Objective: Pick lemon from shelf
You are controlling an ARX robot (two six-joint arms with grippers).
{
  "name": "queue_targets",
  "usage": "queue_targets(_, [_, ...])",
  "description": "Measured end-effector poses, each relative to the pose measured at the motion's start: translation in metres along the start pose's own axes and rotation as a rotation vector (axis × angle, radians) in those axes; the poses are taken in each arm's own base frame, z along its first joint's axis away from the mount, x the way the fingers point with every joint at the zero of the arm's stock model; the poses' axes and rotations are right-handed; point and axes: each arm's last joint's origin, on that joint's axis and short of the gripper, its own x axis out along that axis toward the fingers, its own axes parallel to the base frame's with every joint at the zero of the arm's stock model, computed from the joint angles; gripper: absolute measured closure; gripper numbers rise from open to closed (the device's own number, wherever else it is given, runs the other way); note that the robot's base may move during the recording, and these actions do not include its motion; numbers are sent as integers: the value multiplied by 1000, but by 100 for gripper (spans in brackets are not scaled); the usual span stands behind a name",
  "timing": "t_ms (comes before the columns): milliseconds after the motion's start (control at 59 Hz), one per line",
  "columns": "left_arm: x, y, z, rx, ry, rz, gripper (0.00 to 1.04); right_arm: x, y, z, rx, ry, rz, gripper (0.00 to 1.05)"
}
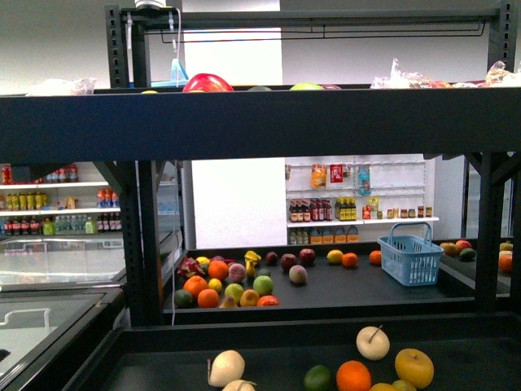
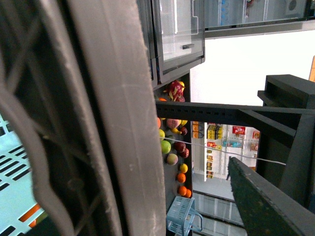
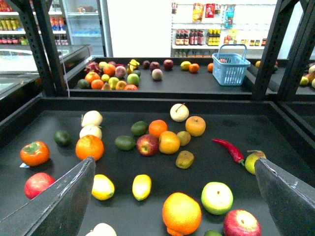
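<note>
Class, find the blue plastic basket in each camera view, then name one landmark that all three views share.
Front view: the blue basket stands on the far tray, right of the fruit cluster.
Left wrist view: the blue basket shows just beyond the fruit cluster's last oranges.
Right wrist view: the blue basket sits on the far tray, beyond the near fruit.
Shared landmark: the white wall shelving with bottles, behind the basket.
</note>
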Motion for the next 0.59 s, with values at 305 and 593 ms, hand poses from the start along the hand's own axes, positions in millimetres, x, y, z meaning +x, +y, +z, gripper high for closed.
queue_targets(305, [2, 4, -2, -1, 12, 14, 89, 0, 0, 0, 0, 0, 0, 7])
queue_targets(593, [-38, -26, -57, 239, 173, -90, 90, 0, 0, 0, 0, 0, 0, 7])
